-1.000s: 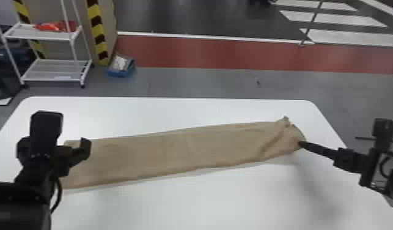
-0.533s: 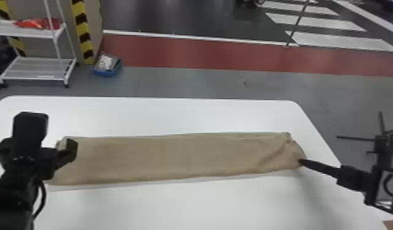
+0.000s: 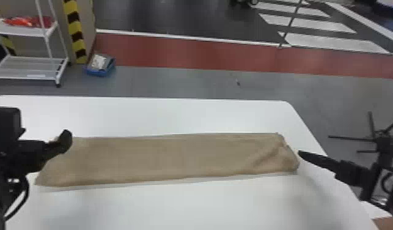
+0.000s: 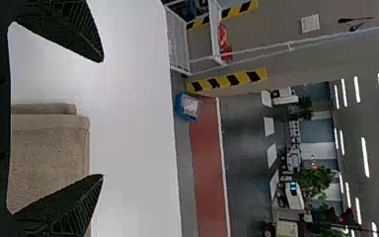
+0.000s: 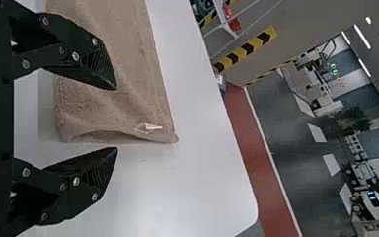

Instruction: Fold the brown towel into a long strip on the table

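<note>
The brown towel [image 3: 174, 159] lies as a long strip across the white table, its right end creased. At its left end is my left gripper [image 3: 62, 143]; in the left wrist view this gripper [image 4: 103, 118] stands open, the towel [image 4: 49, 153] partly between and beyond its fingers. My right gripper [image 3: 299, 153] is just off the towel's right end. In the right wrist view that gripper [image 5: 116, 118] is open, one finger over the towel [image 5: 113, 103], the other over bare table, with a small white tag [image 5: 150, 127] at the towel's end edge.
The white table [image 3: 180, 205] has its right edge beneath the right arm. Beyond its far edge, on the floor, stand a white shelf cart [image 3: 30, 65] and a blue bin [image 3: 99, 68]. A black-legged stand [image 3: 385, 140] is at the right.
The towel's right end, raised a second ago, now lies lower and flatter. My right gripper has come away from the towel's end. The head view has shifted, and the left arm sits farther left in it.
</note>
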